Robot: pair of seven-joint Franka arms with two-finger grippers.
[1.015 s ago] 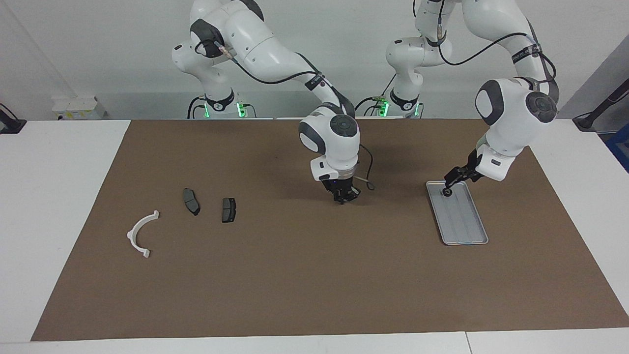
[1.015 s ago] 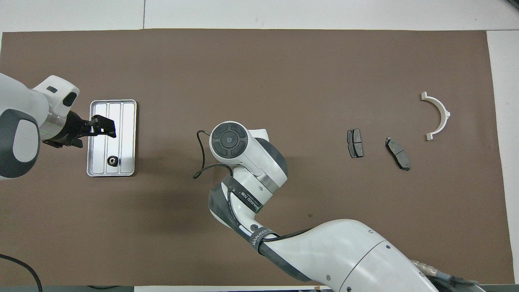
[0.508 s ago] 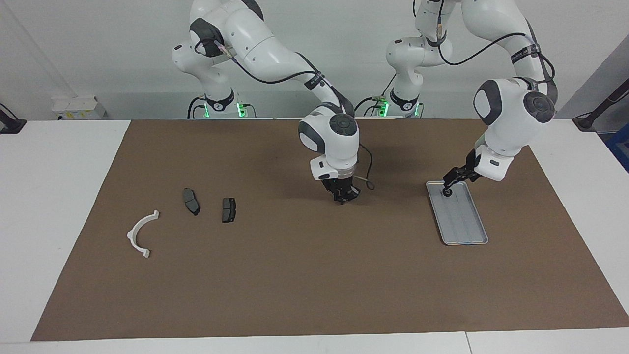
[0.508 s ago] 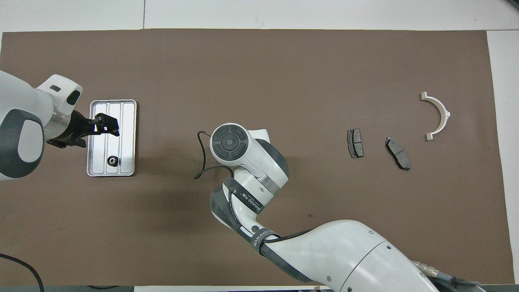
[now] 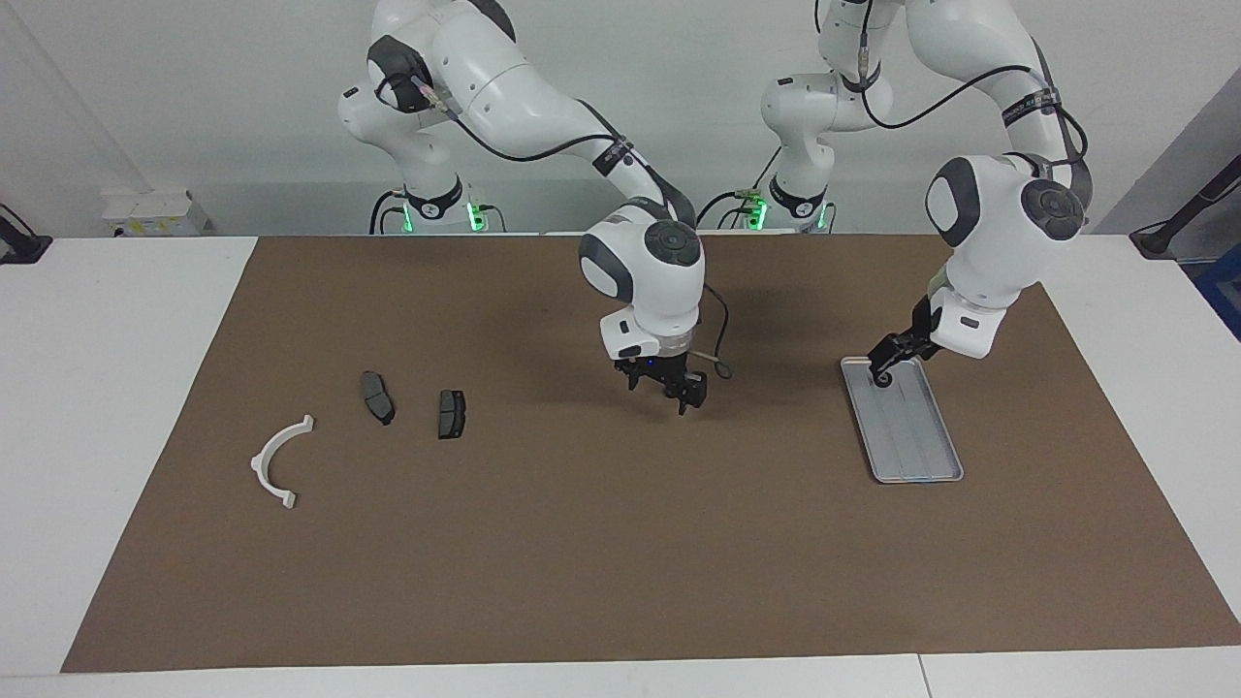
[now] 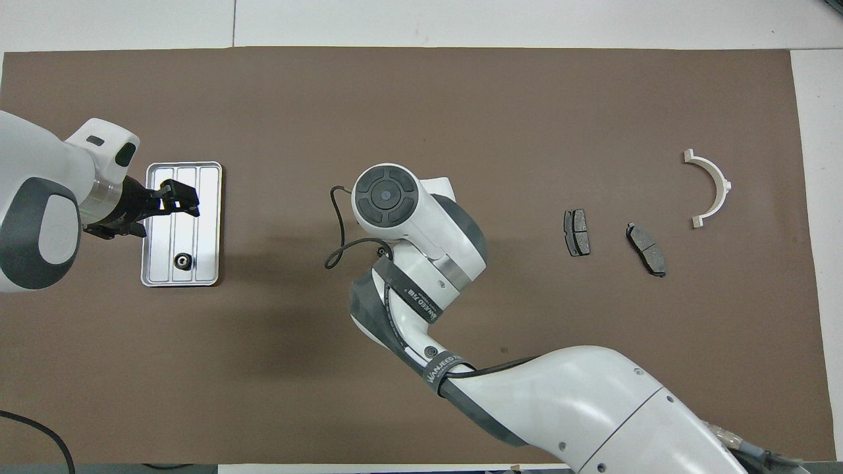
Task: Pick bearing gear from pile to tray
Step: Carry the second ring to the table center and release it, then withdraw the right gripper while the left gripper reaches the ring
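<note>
The silver tray lies on the brown mat toward the left arm's end. One small black bearing gear rests in the tray's end nearest the robots. My left gripper hangs open and empty over the tray, not right above that gear. My right gripper is low over the bare middle of the mat, open, with nothing seen between its fingers; its wrist hides it in the overhead view. The pile shows a white half-ring and two brake pads.
The second brake pad lies beside the first, toward the right arm's end. A loose black cable loops off the right wrist. A small dark spot shows at the wrist's edge; I cannot tell what it is.
The right gripper's fingers have spread from shut to open, and its wrist has risen a little. The left gripper has drifted slightly over the tray, still open.
</note>
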